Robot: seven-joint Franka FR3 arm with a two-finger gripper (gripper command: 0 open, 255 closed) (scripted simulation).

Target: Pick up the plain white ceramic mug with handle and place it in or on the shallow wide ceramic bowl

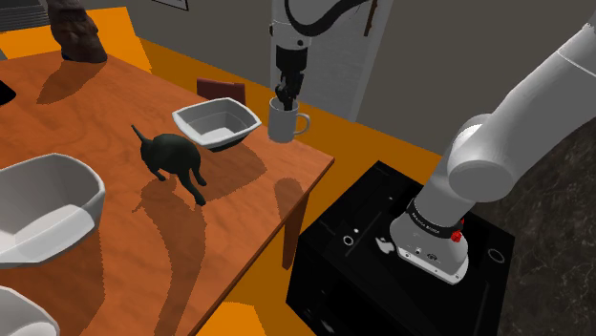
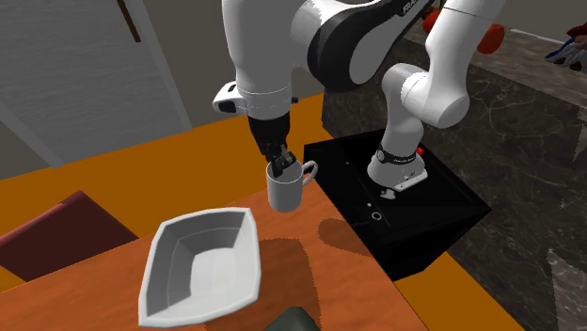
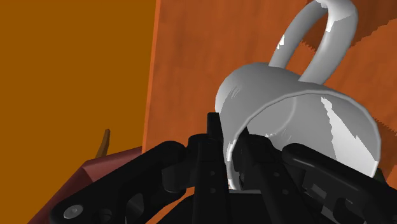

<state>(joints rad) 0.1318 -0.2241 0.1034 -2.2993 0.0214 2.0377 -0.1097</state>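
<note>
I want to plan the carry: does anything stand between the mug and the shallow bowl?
Nothing visible does. The tool clasps the mug by its rim, and the bowl sits beside it on the table. The dark dog figurine stands beside the bowl.

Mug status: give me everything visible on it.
The mug is plain glossy white, ceramic-looking, with a loop handle turned away from the bowl. It looks empty and stands roughly upright near the table edge, beside the bowl, not touching it. The gripper is shut on its rim, one finger inside, one outside. Whether its base is off the table is unclear.
</note>
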